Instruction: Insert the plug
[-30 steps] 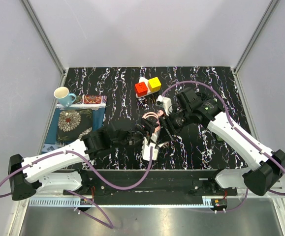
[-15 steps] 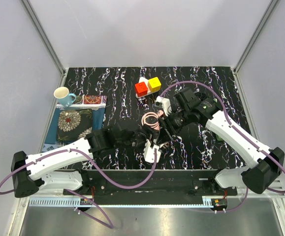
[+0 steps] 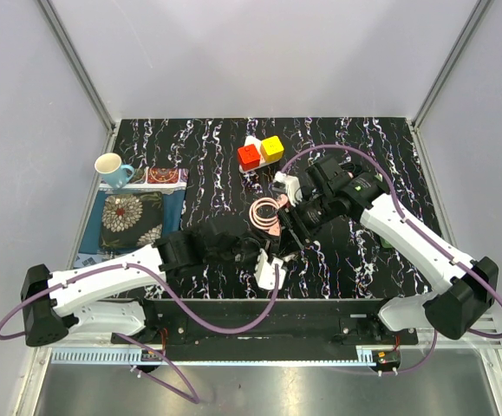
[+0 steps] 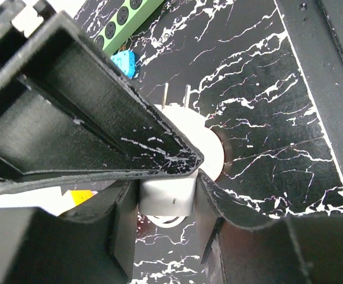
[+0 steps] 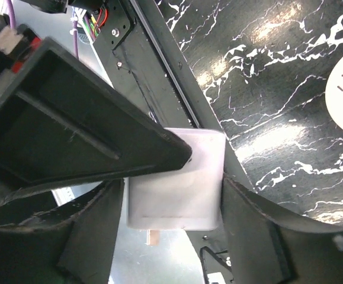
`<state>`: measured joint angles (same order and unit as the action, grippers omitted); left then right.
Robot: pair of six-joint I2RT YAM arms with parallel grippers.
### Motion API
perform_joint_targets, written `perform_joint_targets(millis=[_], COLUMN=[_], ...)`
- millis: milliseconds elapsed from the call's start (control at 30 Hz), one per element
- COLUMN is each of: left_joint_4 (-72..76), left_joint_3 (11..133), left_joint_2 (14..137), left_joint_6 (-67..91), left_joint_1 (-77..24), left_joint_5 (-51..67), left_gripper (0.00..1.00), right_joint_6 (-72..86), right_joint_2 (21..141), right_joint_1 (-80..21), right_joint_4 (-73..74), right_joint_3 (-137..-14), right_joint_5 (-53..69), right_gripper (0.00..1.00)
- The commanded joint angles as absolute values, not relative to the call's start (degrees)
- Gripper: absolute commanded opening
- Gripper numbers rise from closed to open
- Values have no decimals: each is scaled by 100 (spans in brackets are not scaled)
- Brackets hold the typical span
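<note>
We see the white boxy plug [image 4: 165, 198], its two metal prongs pointing forward, clamped between the jaws of the left gripper [image 4: 166, 177]. It is held over the black, white-veined marble counter [image 4: 260, 71], near the front edge and about mid-width. The right gripper [image 5: 174, 171] has its jaws close on either side of the same plug, but we cannot tell whether they press it. Beyond the prongs lies a green power strip [image 4: 127, 21].

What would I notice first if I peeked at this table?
Two robot arms meet in the middle of the black marbled table: the left gripper squeezes a white plug with metal prongs, the right gripper has its open jaws around the same plug. Farther back sit bright red and yellow blocks.
</note>
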<state>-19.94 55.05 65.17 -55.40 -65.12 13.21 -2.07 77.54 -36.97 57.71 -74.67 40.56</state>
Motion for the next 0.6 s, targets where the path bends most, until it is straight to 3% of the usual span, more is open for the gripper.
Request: perform_joint_targets(millis=[0,167,567], left_joint_4=[-1091,-739,-1221], left_joint_3=[5151,4493,4271], left_joint_2=[6241,5890,5660], left_joint_6=[-4949,-4176,-819], left_joint_1=[-6504,-6504,-6469], left_joint_5=[1029,677,26], left_gripper=[0,0,0], right_joint_6=[-334,-255,1203], right_joint_2=[7550,7506,7611], right_joint_1=[-3753,-3709,-2514], right_joint_4=[5546,5458,3745], right_joint_3=[-7690,-7813,-6831], right_joint_5=[4070,3438,1496], right_gripper=[75,91,94])
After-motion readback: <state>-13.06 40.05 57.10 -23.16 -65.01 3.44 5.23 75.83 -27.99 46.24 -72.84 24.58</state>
